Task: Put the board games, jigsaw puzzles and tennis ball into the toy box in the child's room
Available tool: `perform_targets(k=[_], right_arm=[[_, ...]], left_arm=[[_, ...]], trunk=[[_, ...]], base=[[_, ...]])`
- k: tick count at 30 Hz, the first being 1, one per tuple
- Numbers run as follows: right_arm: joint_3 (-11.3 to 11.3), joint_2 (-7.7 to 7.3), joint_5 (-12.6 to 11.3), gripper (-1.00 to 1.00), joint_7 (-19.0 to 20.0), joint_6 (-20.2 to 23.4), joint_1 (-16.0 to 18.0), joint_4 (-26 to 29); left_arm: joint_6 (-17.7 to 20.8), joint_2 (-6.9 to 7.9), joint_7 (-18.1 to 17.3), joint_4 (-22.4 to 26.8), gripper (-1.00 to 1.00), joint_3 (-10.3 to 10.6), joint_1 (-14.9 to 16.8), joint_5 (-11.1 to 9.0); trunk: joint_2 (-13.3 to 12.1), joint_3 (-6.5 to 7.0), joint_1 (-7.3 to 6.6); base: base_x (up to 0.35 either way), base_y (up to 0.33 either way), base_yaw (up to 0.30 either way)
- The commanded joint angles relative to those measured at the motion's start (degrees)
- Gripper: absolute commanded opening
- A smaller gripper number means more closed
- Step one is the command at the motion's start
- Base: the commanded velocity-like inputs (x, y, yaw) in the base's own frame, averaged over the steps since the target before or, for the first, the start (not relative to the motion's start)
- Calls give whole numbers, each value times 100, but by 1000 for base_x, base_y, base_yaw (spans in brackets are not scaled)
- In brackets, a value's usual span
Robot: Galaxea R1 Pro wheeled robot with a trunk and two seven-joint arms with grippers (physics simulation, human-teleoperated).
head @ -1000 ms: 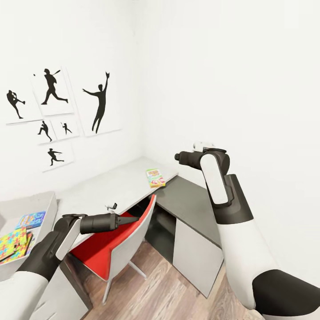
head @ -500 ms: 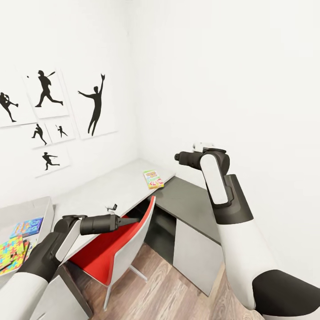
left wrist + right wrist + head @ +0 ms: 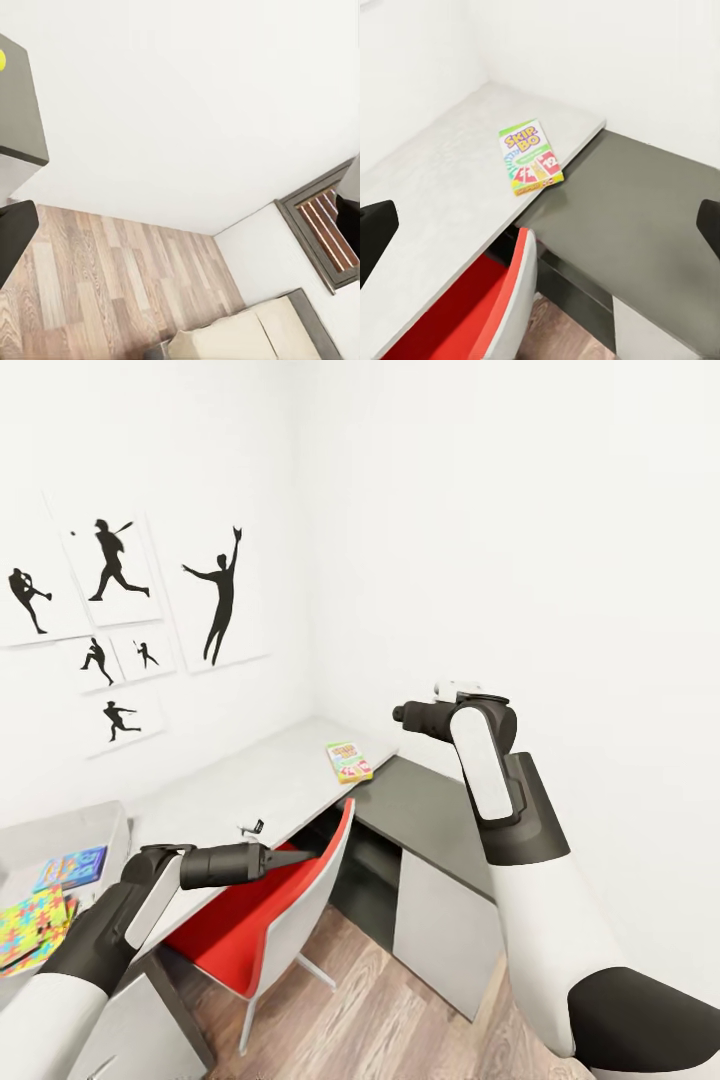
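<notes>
One board game, the Skip-Bo board game [image 3: 349, 761], is seen flat on the white top of the table [image 3: 250, 780]. It lies at about eight o'clock from the right gripper [image 3: 402, 712] and well apart from it. In the right wrist view its near corner is at the very edge of the top, where the surface drops to the dark grey section.

Both hands are empty. The right gripper's fingers [image 3: 375, 240] are spread wide, and the left gripper [image 3: 298, 854] is likewise shown released in its wrist view, with nothing between the tips.

The toy box [image 3: 100, 815] sits at eight o'clock in the head view. A jigsaw puzzle [image 3: 30, 925] and a blue board game [image 3: 72, 867] are already inside it.

A yellow sliver at the edge of the left wrist view may be the tennis ball [image 3: 2, 60], though too little is shown to be sure. The bed [image 3: 247, 337] is glimpsed beyond the floor [image 3: 112, 277].

Several risks can be judged:
- The thin box could be nudged over the edge by a finger coming down beside it, since little height is offered for a pinch.
- The red chair [image 3: 240, 930] stands at six o'clock from the game, under the left forearm, and could be struck if the base is driven closer.
- A long reach across the corner could bring the right elbow against the wall.
</notes>
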State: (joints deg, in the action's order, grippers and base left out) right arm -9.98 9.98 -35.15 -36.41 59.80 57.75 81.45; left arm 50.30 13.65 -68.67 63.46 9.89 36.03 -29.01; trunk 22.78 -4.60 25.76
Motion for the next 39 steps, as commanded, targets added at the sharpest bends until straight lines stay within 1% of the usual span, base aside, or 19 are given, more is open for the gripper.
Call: perform_targets(k=[1, 8, 19, 23, 32, 39], right_arm=[[-4, 2, -53, 100, -60, 14, 8, 2], [3, 2, -55, 100, -60, 14, 8, 2], [5, 2, -62, 100, -60, 14, 8, 2], [5, 2, -62, 100, -60, 14, -9, -4], [15, 2, -55, 100, -60, 14, -184, -6], [96, 2, -54, 100, -54, 8, -356, 1]], left_arm=[[41, 6, 3, 0, 100, 13, 4, -34], [41, 13, 3, 0, 100, 7, -23, -34], [39, 32, 9, 0, 100, 3, -73, -34], [-26, 33, 5, 0, 100, 4, -81, -34], [-119, 33, 0, 0, 100, 6, -110, -34], [-125, 33, -3, 0, 100, 4, -113, -34]], trunk=[[14, -10, 3], [14, 30, 3], [14, 107, 3], [14, 136, 3], [14, 201, 3], [14, 252, 3]], base=[[-135, 215, -87], [-117, 187, -150], [-50, 18, -191], [-27, 1, -193], [-44, 0, -194], [-201, 0, -194]])
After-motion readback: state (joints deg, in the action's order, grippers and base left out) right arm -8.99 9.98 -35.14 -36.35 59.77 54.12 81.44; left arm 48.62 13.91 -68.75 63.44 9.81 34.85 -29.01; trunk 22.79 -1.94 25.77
